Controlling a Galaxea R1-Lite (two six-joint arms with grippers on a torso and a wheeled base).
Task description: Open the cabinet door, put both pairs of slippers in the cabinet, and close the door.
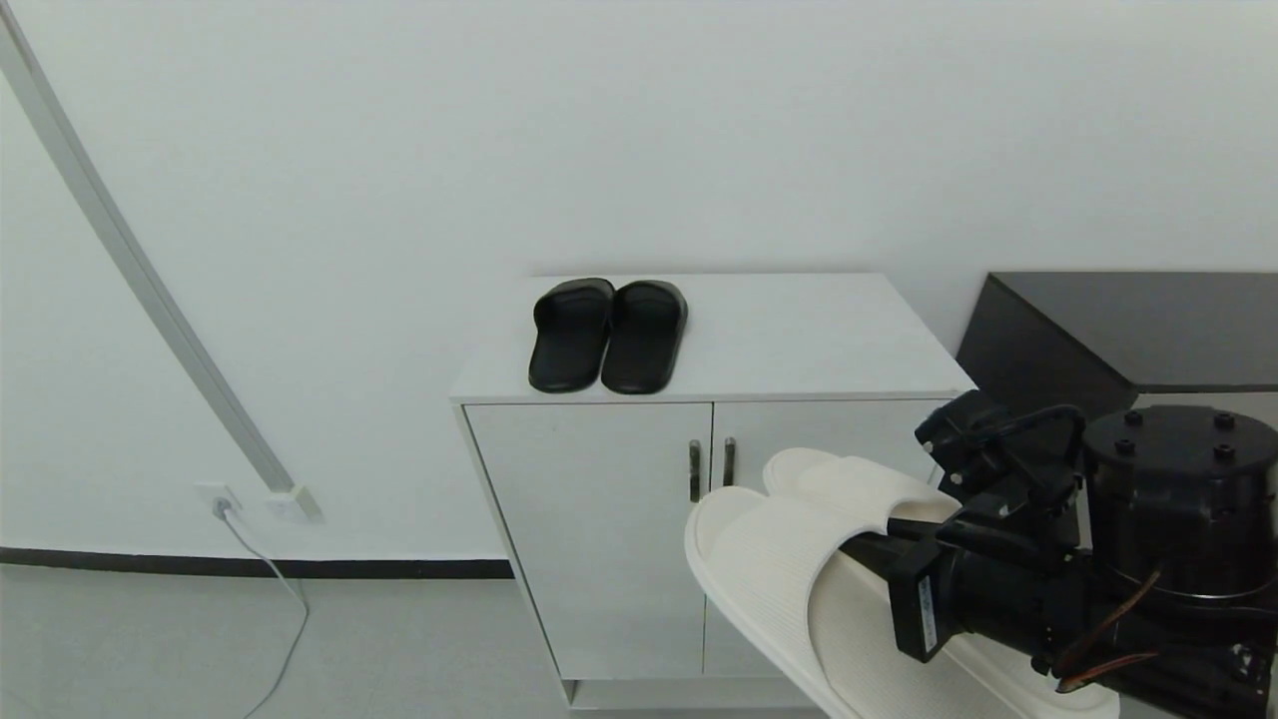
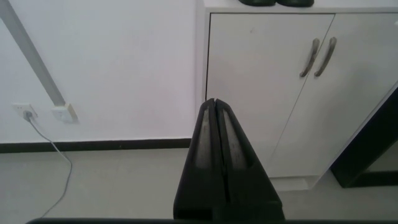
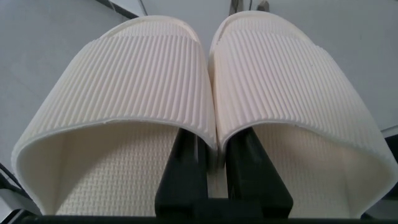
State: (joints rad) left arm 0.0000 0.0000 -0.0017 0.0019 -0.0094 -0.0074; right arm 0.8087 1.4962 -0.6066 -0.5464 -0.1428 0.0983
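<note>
The right end effector (image 3: 216, 163) is grasping the white slippers (image 1: 789, 559). Its two fingers are reaching in under the ribbed straps, one finger in each slipper, and are pinching the adjoining inner sides together. The pair is hanging in the air side by side, soles down, in front of the right door (image 1: 799, 429) of the cabinet (image 1: 799, 340) and apart from it. Their long axis is running from the right arm towards the cabinet. The toes are pointing at the doors and tilting slightly upward, and the heels are lying back towards the wrist.

The black slippers (image 1: 607, 335) are lying on the left part of the cabinet top, side by side and touching along their inner edges. Their long axis is running front to back, the strap ends are pointing at the wall, and the heels are sitting just behind the front edge.

Both doors are sitting flush and closed, the left door (image 1: 599, 529) meeting the right one at the paired vertical handles (image 1: 710, 469).

The left end effector (image 2: 215, 109) is clenched on nothing, its fingers pressing flat together. It is pointing towards the left door from low down, well apart from it.

A wall socket (image 1: 218, 496) is feeding a cable (image 1: 275, 589) that is trailing onto the floor to the left of the cabinet. A black unit (image 1: 1148, 330) is standing to the right of the cabinet.
</note>
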